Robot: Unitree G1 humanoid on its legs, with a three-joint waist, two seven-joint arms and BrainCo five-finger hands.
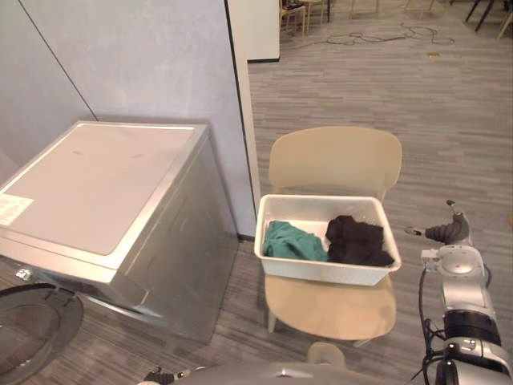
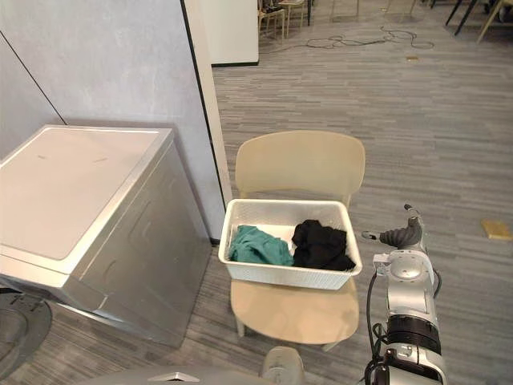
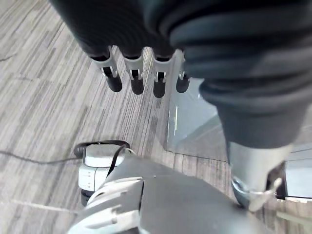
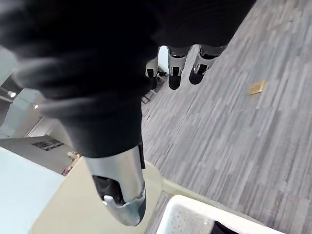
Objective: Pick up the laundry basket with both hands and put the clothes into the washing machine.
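Nearest to me, the left robot hand (image 3: 136, 80) hangs over the grey plank floor (image 3: 44, 97). Its fingers are straight and apart from the thumb, and it holds nothing. The right robot hand (image 4: 174, 73) is spread in the same way, also with nothing in it. It is in the air just beside the right side of the laundry basket (image 1: 325, 273) and does not touch it.

At my lower left, the round door (image 1: 32, 329) of the washing machine (image 1: 104, 192) stands open, low in front of the machine. The machine is a silver box with a flat top and a white sticker (image 1: 14, 208) near its left corner.

Just to the right of it stands a beige chair (image 1: 335, 160). The white basket sits on its seat, and the front part of the seat is free before it. In the basket lie a teal garment (image 1: 292, 241) on the left and a black garment (image 1: 359, 241) on the right, touching each other.

On the floor, well to the right of the chair, lies a small yellow piece (image 2: 497, 228). Behind the machine rises a pale blue wall (image 1: 144, 56), and its dark edge comes down between the machine and the chair. Far behind I see a loose cable (image 1: 385, 36) on the floor and more chairs (image 1: 300, 12).
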